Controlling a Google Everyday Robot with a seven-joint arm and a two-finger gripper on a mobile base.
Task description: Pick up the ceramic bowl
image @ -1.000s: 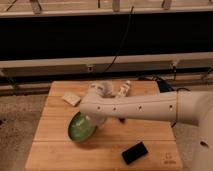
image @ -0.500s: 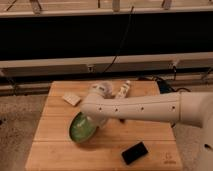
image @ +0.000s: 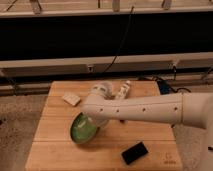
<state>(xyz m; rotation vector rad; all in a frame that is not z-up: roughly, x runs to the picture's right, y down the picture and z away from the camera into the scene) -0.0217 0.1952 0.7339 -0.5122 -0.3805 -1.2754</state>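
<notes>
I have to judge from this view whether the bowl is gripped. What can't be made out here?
- Gripper: hidden behind the arm's white end, over the ceramic bowl; jaws unseen, so contact is unknown.
- Bowl's right side: covered by the arm.
- Pale item behind the arm: partly hidden, unidentifiable.
- Arm's base: cut off at the right edge.

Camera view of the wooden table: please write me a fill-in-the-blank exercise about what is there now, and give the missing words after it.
1. The ceramic bowl is glossy and ____ in colour.
2. The gripper at the end of the white arm is at the bowl's upper ____ edge.
3. The flat black object lies on the wooden table, to the lower ____ of the bowl.
4. The pale block lies near the table's far ____ corner.

Missing words: green; right; right; left
</notes>
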